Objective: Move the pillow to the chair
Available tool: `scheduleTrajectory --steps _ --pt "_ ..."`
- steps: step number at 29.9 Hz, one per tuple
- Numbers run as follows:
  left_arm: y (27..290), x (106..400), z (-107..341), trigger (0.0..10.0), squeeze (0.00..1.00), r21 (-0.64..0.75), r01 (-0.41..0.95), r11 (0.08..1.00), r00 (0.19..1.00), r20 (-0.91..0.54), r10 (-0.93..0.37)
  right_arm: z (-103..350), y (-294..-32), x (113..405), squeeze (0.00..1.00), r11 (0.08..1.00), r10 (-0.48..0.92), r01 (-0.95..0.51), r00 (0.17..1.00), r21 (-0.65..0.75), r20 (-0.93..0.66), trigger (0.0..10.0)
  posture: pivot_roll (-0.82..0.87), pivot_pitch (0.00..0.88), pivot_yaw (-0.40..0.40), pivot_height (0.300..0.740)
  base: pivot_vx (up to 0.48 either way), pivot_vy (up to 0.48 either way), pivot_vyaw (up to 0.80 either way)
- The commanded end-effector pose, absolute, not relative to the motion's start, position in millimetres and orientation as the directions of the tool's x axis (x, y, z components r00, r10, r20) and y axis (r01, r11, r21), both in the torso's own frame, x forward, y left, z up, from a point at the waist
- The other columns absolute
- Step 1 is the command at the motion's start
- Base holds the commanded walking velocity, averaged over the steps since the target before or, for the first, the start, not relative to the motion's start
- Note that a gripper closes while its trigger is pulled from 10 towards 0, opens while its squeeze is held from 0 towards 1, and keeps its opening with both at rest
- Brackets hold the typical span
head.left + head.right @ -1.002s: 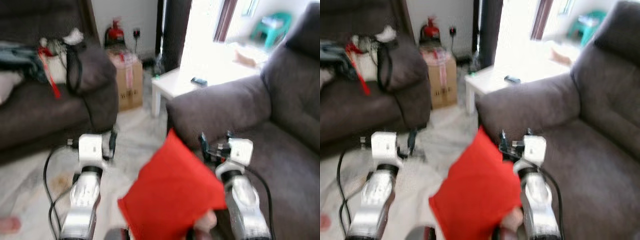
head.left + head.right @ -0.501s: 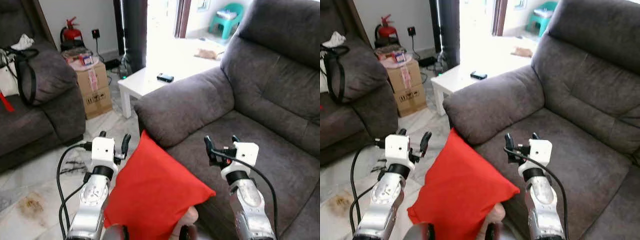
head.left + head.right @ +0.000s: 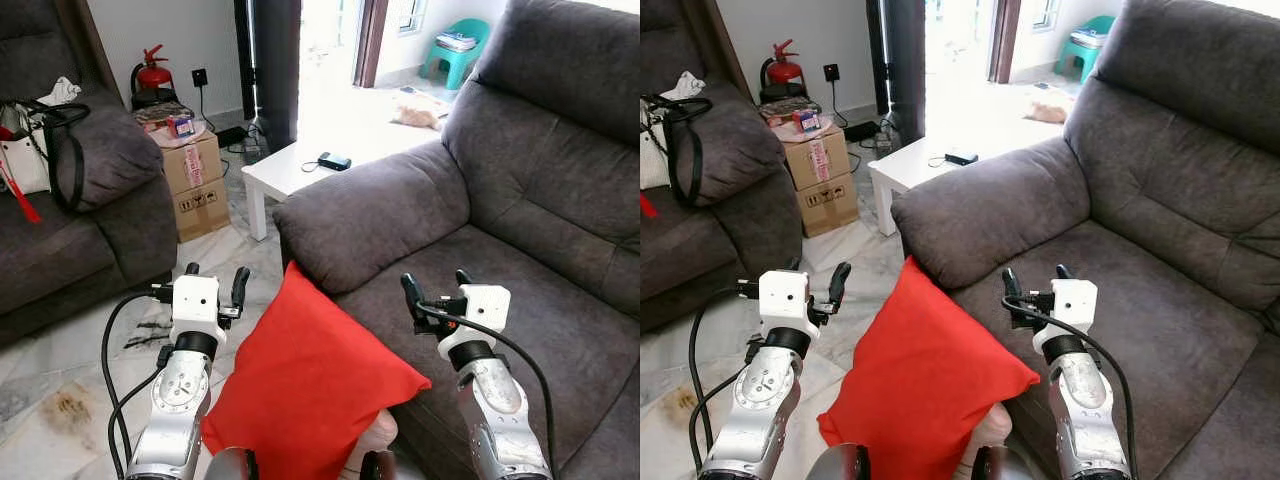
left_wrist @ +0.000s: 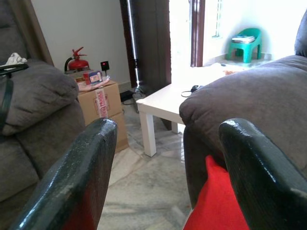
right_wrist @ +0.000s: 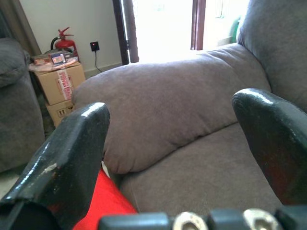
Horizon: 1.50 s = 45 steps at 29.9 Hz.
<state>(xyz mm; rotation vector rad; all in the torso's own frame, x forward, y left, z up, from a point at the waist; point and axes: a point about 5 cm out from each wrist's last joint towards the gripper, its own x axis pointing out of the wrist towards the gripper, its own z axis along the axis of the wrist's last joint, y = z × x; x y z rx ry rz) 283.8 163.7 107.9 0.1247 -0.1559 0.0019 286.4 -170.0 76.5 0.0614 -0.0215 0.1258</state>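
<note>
A red pillow (image 3: 310, 385) stands on its corner between my two forearms, in front of the grey armchair (image 3: 520, 250). Its top corner reaches the front of the chair's near armrest (image 3: 370, 215). My left gripper (image 3: 215, 278) is open to the left of the pillow's top, with nothing between its fingers (image 4: 76, 182). Over the chair's seat, right of the pillow, my right gripper (image 3: 435, 285) is also open and holds nothing. A red corner of the pillow (image 4: 218, 201) shows low in the left wrist view. A skin-coloured part of a person (image 3: 378, 438) touches the pillow's lower edge.
A low white table (image 3: 300, 170) with a dark device (image 3: 333, 161) stands beyond the armrest. A cardboard box (image 3: 195, 175) and a fire extinguisher (image 3: 152, 75) are by the back wall. A second grey sofa (image 3: 90, 220) with a bag (image 3: 30, 160) is on the left.
The whole picture swung towards the armchair and sharpened, so the camera moved. The pillow stays between my arms, and both grippers remain open.
</note>
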Motion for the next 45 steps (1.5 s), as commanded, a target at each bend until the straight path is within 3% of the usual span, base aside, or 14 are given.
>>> scheduleTrajectory --steps 1,18,27,41,45 --pt "165.1 284.0 107.8 10.0 0.00 0.124 -0.023 0.992 0.989 0.151 0.004 78.6 -169.8 285.6 0.00 0.990 0.127 -0.129 0.991 0.064 0.030 10.0 0.05 0.000 -0.058 0.628 0.000 0.000 0.00" --pt "167.6 284.4 108.4 10.0 0.00 0.125 -0.043 0.991 0.988 0.156 0.023 78.9 -167.9 286.5 0.00 0.986 0.154 -0.155 0.988 0.065 0.024 10.0 0.05 0.000 -0.060 0.628 0.000 0.000 0.00" --pt "166.8 283.8 108.1 10.0 0.00 0.123 -0.045 0.991 0.987 0.156 0.025 78.8 -165.2 287.0 0.00 0.982 0.179 -0.180 0.984 0.057 0.019 10.0 0.05 0.000 -0.066 0.578 0.000 0.000 0.00" --pt "165.5 284.2 107.2 10.0 0.00 0.120 -0.043 0.992 0.989 0.148 0.025 75.9 -166.8 290.6 0.00 0.983 0.182 -0.181 0.983 0.027 -0.026 10.0 0.04 0.000 -0.081 0.578 0.000 0.000 0.00" --pt "182.8 282.7 103.3 10.0 0.00 0.095 -0.114 0.989 0.987 0.125 0.102 75.2 -164.6 296.0 0.00 0.981 0.193 -0.192 0.980 0.033 -0.048 10.0 0.04 0.000 -0.089 0.578 0.000 0.000 0.00"
